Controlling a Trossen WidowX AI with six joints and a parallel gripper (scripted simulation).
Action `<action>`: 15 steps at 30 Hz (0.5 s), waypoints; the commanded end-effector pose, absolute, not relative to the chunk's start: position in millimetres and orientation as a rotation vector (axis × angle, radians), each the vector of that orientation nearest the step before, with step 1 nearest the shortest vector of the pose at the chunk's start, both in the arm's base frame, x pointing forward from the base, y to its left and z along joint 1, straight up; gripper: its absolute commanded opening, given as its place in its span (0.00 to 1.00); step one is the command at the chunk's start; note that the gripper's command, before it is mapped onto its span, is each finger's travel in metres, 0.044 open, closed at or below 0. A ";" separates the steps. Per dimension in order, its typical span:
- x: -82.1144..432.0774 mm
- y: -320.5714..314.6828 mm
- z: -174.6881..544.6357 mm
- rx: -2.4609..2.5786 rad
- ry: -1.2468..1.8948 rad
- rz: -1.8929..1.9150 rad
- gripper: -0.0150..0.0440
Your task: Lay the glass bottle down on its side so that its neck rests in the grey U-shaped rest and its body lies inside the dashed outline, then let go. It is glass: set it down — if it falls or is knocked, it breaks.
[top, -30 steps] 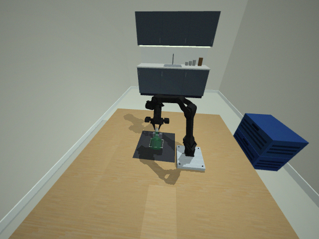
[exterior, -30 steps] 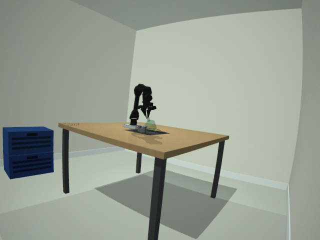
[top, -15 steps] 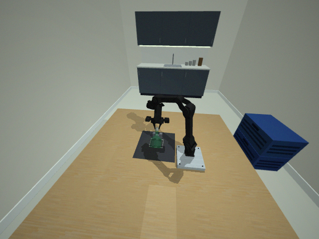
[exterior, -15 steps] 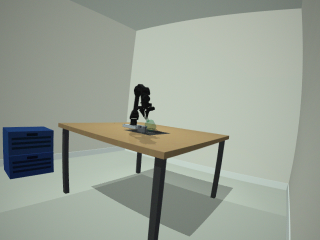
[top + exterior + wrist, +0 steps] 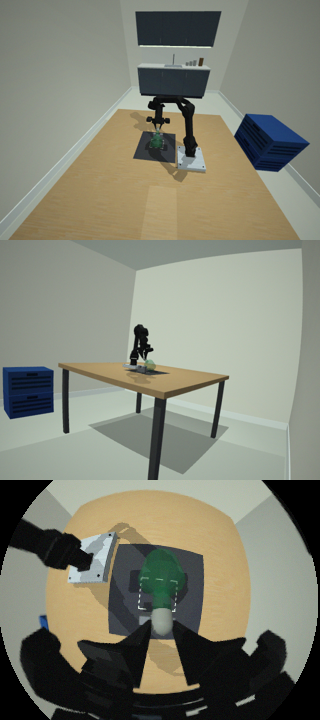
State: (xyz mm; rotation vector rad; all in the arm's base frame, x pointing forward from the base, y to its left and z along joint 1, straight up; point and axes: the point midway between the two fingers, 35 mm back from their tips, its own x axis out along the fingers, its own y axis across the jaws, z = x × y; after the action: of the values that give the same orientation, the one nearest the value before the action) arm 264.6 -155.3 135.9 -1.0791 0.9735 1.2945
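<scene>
The glass bottle [image 5: 156,142] [image 5: 150,365] [image 5: 161,575] is grasped at its pale-capped neck end by the end effector [image 5: 158,128] [image 5: 144,359] [image 5: 162,623]; its green body is tilted, with the neck end raised toward the fingers and the wide end lower. The bottle is seen above the dark mat [image 5: 167,152] [image 5: 163,373] [image 5: 192,587]; in the wrist view its body overlaps the dashed outline [image 5: 156,148] [image 5: 139,596] and reaches past its far side; whether the mat is touched by the glass cannot be told. The grey U-shaped rest [image 5: 161,134] [image 5: 141,368] [image 5: 144,620] is seen below the neck, which is held above it. The mat is carried by the wooden surface [image 5: 103,186] [image 5: 103,371] [image 5: 227,580]; just beside the mat, the arm is mounted on a metal base plate [image 5: 181,165] [image 5: 126,365] [image 5: 104,542].
</scene>
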 end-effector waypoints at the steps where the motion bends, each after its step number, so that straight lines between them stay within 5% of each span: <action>1: 264.8 -161.4 130.8 -1.080 0.975 1.296 0.45; 15: 264.6 -175.7 118.4 -1.079 0.973 1.289 0.45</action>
State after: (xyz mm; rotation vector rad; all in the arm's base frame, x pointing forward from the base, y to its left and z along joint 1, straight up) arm 264.9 -171.6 123.2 -1.0782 0.9712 1.2869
